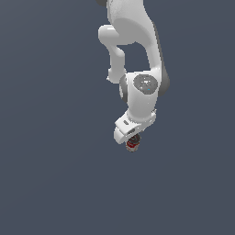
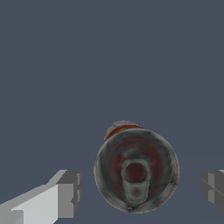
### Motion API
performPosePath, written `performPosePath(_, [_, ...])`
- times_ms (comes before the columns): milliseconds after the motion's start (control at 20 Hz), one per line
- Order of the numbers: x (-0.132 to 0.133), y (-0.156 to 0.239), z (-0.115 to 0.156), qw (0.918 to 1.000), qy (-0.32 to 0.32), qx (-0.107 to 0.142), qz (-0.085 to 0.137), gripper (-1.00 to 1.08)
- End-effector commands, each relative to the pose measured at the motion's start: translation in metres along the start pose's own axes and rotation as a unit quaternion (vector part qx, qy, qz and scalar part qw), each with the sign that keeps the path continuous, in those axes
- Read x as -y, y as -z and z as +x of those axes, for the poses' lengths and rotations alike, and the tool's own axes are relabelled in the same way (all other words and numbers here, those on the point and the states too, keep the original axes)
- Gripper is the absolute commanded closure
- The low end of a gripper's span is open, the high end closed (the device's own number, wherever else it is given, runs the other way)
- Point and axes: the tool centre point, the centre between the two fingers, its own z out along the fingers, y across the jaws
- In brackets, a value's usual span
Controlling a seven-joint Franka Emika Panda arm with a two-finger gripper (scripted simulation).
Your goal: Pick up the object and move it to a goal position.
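Wrist view shows our gripper (image 2: 141, 192) spread wide, its fingers (image 2: 68, 194) standing on either side of the can (image 2: 136, 171) without touching it. We should centre on the dark lid, descend straight, then squeeze evenly. On the exterior view the can (image 1: 132, 144) sits directly beneath us.

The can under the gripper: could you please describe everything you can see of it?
The can is a small upright cylinder seen almost straight down in the wrist view: a dark, dull metal lid with a pull tab at its centre and a sliver of red label at one edge. It stands on the plain grey floor between the fingers of the open gripper, with gaps on both sides. In the exterior view its dark top, red band and pale lower part show below the gripper.
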Motion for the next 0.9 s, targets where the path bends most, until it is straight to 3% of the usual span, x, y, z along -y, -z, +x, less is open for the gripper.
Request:
performPosePath(0, [0.000, -0.009, -0.001, 1.0000, 0.000, 0.001, 0.000, -0.92])
performPosePath(550, [0.000, -0.045, 0.000, 1.0000, 0.002, 0.000, 0.000, -0.92])
performPosePath(600, [0.000, -0.045, 0.000, 1.0000, 0.002, 0.000, 0.000, 1.08])
performPosePath(850, [0.000, -0.045, 0.000, 1.0000, 0.002, 0.000, 0.000, 1.08])
